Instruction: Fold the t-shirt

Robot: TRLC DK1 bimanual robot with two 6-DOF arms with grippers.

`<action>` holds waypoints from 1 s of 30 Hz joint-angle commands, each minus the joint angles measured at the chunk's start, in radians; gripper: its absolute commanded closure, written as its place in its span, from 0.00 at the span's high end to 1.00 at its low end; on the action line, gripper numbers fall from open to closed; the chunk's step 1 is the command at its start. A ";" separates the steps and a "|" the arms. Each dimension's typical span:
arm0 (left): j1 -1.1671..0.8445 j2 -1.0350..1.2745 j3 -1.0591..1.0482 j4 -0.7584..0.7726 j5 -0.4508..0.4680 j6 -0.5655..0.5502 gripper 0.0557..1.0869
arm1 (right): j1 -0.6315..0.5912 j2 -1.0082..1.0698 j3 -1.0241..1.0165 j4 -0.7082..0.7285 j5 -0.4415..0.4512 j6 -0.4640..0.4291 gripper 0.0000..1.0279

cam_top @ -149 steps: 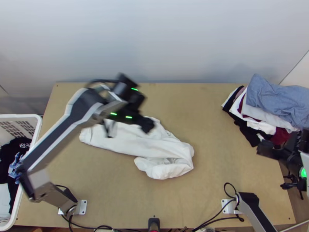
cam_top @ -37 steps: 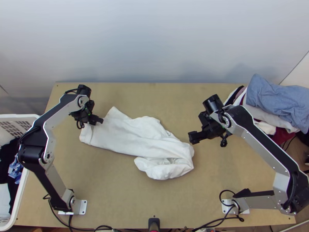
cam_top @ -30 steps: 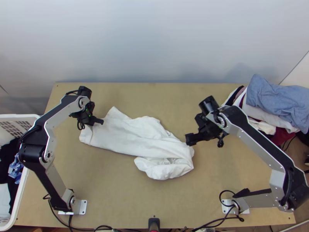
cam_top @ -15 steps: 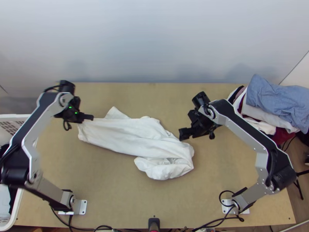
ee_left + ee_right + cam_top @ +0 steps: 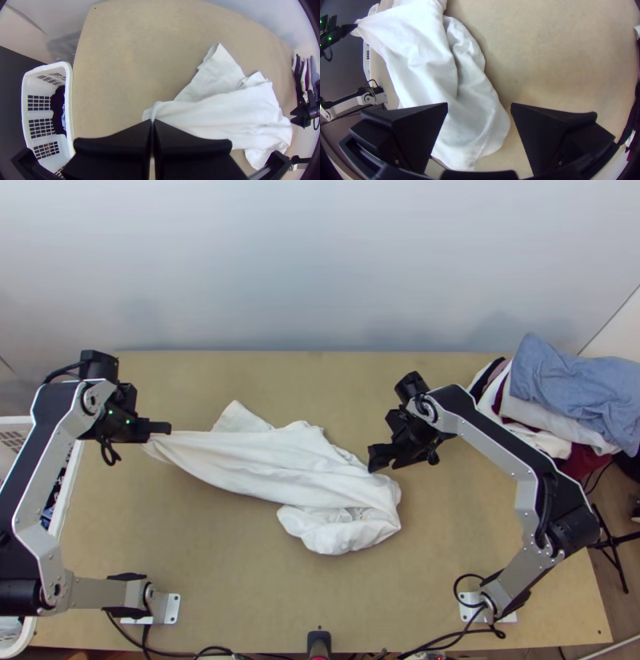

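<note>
In the top view my left gripper is at the far left of the white t-shirt, whose end is drawn up to a point at its fingers. The left wrist view has that gripper shut on the end of the t-shirt. The shirt lies bunched lengthwise, with a loose lobe at its near right. My right gripper is beside the shirt's right part. In the right wrist view this gripper stands open above the t-shirt, its fingers wide apart.
A white basket holding dark clothes stands off the table's left edge. A pile of clothes with a blue-grey garment on top lies at the back right. Bare table surrounds the shirt.
My left gripper has moved left, drawing the shirt's left end out to a narrow point. The right gripper has moved left to the shirt's right part.
</note>
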 commanded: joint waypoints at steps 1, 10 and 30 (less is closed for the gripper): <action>0.036 -0.059 -0.007 -0.033 0.006 0.015 0.04 | 0.001 0.048 0.078 0.020 -0.012 0.003 0.85; 0.075 -0.127 -0.066 -0.070 0.011 0.055 0.04 | 0.141 0.176 0.301 0.014 -0.014 0.022 0.85; 0.135 -0.170 -0.076 -0.081 0.014 0.084 0.04 | 0.243 0.282 0.289 0.118 -0.011 0.028 0.57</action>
